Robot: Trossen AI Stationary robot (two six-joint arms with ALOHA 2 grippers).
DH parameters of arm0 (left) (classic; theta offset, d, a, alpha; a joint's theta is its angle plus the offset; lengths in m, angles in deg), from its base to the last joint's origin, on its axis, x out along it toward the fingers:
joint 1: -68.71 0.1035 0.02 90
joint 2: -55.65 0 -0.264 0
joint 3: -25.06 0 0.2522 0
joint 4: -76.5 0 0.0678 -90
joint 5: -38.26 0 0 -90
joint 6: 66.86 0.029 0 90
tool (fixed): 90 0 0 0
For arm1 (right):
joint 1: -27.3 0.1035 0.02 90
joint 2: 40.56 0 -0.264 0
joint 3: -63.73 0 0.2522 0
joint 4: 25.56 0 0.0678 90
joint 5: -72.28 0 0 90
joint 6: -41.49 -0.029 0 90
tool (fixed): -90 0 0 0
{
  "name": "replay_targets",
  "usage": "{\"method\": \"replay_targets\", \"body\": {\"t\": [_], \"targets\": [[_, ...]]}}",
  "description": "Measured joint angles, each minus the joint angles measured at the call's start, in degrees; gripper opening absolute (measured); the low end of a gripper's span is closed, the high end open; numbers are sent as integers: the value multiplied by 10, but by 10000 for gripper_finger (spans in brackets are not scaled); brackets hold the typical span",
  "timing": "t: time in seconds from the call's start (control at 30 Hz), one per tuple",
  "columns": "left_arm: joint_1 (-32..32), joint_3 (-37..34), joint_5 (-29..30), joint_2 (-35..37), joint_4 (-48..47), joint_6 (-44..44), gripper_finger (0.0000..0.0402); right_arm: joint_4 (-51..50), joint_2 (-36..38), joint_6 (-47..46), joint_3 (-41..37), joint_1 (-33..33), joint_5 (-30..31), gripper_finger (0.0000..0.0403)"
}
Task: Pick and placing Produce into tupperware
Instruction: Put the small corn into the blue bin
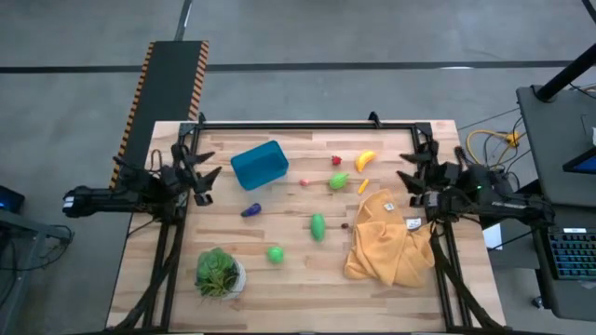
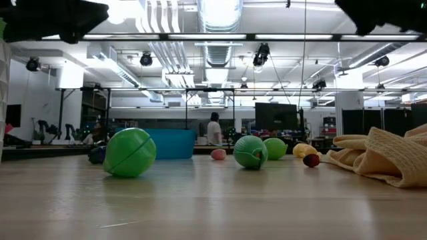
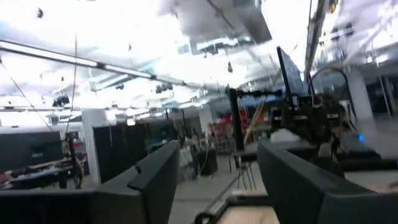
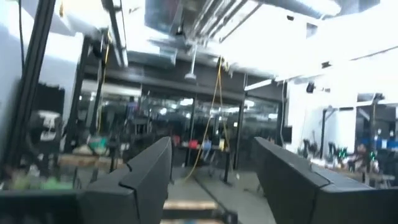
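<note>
The teal tupperware [image 1: 259, 165] stands on the wooden table at the far left of centre. Produce lies loose around it: a yellow banana [image 1: 365, 159], a red piece [image 1: 336, 160], green pieces [image 1: 338, 180] [image 1: 318, 226] [image 1: 275, 253] and a purple eggplant [image 1: 250, 210]. My left gripper [image 1: 200, 177] hangs over the table's left edge, raised and open, with nothing between its fingers [image 3: 155, 180]. My right gripper [image 1: 414, 181] hangs over the right edge, also raised, open and empty, its fingers [image 4: 146, 180] apart.
A mustard-yellow cloth [image 1: 386, 237] lies crumpled at the right, close under my right arm. A leafy plant in a white pot [image 1: 220, 272] stands at the near left. A black frame [image 1: 307, 124] runs along the table's far edge.
</note>
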Motion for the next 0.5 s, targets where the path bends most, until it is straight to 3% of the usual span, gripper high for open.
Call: {"method": "replay_targets", "body": {"t": [0.13,0.3,0.4,0.5], "targets": [[0,-1,-1,-18,71,0,209,-5,-22,18,44,0,0,226],[0,10,-2,-31,76,0,209,-22,-59,26,72,0,0,224],[0,20,-2,-45,75,-1,209,-83,-91,24,94,0,3,226],[0,30,15,-67,71,-1,209,-173,-135,-6,134,0,51,232]]}}
